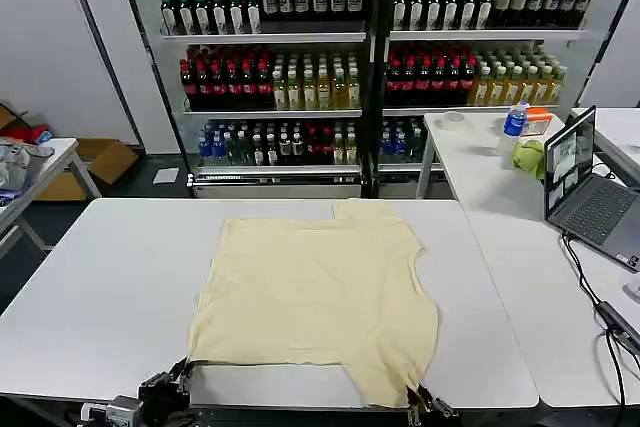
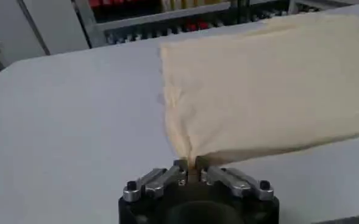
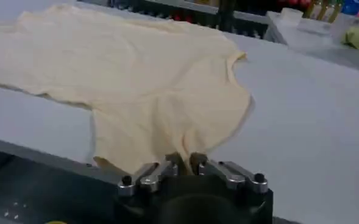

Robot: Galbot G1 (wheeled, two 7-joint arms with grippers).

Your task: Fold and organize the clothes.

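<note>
The T-shirt [image 1: 318,292] lies spread flat on the white table [image 1: 110,287], its near edge reaching the table's front edge, with bare tabletop to both sides. The left gripper [image 2: 189,165] is clamped on the shirt's near left corner. The right gripper [image 3: 183,161] is pinched on the near right corner, at the table's edge.

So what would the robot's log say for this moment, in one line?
stage: gripping | T-shirt: flat on table | left gripper: shut on near left corner | right gripper: shut on near right corner
</note>
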